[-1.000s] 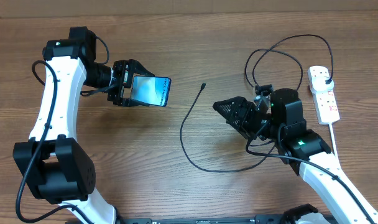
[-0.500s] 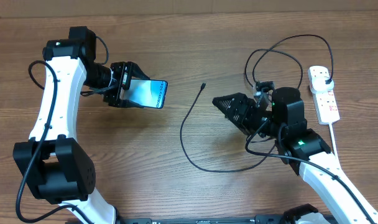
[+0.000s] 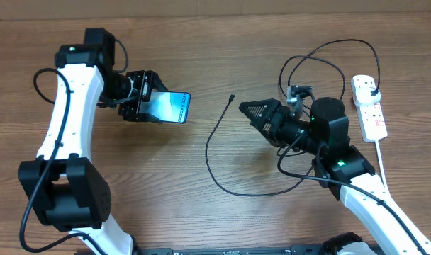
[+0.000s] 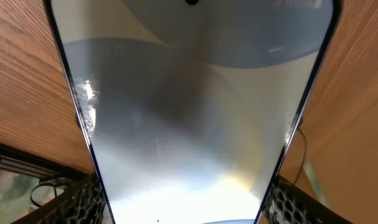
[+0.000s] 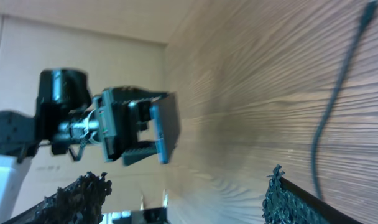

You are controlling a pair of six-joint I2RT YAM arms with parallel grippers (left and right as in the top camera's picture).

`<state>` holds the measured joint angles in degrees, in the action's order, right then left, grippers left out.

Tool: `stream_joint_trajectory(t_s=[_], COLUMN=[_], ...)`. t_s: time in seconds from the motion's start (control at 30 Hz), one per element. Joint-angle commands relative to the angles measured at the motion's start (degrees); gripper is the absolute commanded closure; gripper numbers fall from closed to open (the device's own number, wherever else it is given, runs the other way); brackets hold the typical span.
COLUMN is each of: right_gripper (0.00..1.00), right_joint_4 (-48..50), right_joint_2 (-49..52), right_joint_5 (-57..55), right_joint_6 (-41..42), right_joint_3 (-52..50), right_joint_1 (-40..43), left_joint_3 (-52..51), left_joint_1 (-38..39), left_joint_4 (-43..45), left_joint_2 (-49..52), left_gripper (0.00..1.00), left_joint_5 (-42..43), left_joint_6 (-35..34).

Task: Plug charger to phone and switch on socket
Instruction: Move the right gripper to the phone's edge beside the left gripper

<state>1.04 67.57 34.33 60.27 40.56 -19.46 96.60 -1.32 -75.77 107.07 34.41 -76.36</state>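
The phone [image 3: 171, 108] hangs above the table with its light blue screen up, and my left gripper [image 3: 152, 99] is shut on its left end. In the left wrist view the phone [image 4: 189, 124] fills the frame between the mesh fingers [image 4: 83, 202]. The charger [image 3: 210, 142] is a thin black cable lying in a loop on the wood, its connector tip [image 3: 231, 98] free. My right gripper [image 3: 249, 111] stands open a little right of that tip, holding nothing. From the right wrist I see the cable [image 5: 329, 118] and the held phone [image 5: 167, 127]. The socket [image 3: 370, 110] lies far right with a black plug [image 3: 372, 91] in it.
The charger cable curls in loops [image 3: 315, 60] behind my right arm. The socket's white cord [image 3: 381, 159] runs down toward the table's front right. The cable's connector end lies between the two grippers.
My left gripper has drawn the phone slightly left. My right gripper has moved up and left toward the connector tip and stays open.
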Motion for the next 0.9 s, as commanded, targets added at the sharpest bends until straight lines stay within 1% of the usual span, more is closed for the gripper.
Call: stream_joint_trajectory(t_s=[0.0,0.17,0.23,0.37,0.47,0.6,0.73,0.77,0.87], right_gripper=[0.17,0.21,0.21,0.21,0.21,0.21,0.25,0.29,0.36], right_joint_4=[1.55,1.05,0.2,-6.75,-13.6,-14.08,-12.41,-12.28,-12.28], right_joint_2=[1.09,5.27,7.8,12.96,17.29,20.98,22.82,23.04,23.21], right_joint_5=[0.24,0.74,1.7,1.2,-1.55,-4.61,-7.91,-9.05,-12.02], right_joint_6=[3.02,3.76,2.19,-3.04,-6.49,-6.97,-6.49,-6.49,-6.54], right_joint_3=[1.73,4.5,7.02,14.34,20.96,24.39,24.57,24.57,24.57], right_joint_1=[-2.71,-5.6,-6.8,-9.25,-10.73,-12.85,-15.15,-15.82,-16.87], left_joint_3=[1.05,1.05,1.05,1.05,1.05,1.05,1.05,1.05,1.05], left_joint_1=[1.77,3.26,3.65,4.04,4.04,4.04,4.04,4.04,4.04], left_joint_4=[0.24,0.85,0.87,0.87,0.85,0.85,0.81,0.81,0.76], left_joint_2=[-1.2,-1.2,-1.2,-1.2,-1.2,-1.2,-1.2,-1.2,-1.2], left_gripper=[0.39,0.39,0.39,0.38,0.39,0.39,0.39,0.39,0.39], left_joint_5=[-0.59,-0.72,-0.98,-1.01,-0.96,-0.92,-0.42,-0.22,-0.02], left_joint_6=[-1.49,-1.7,-1.92,-1.99,-2.1,-2.1,-2.08,-2.08,-2.08])
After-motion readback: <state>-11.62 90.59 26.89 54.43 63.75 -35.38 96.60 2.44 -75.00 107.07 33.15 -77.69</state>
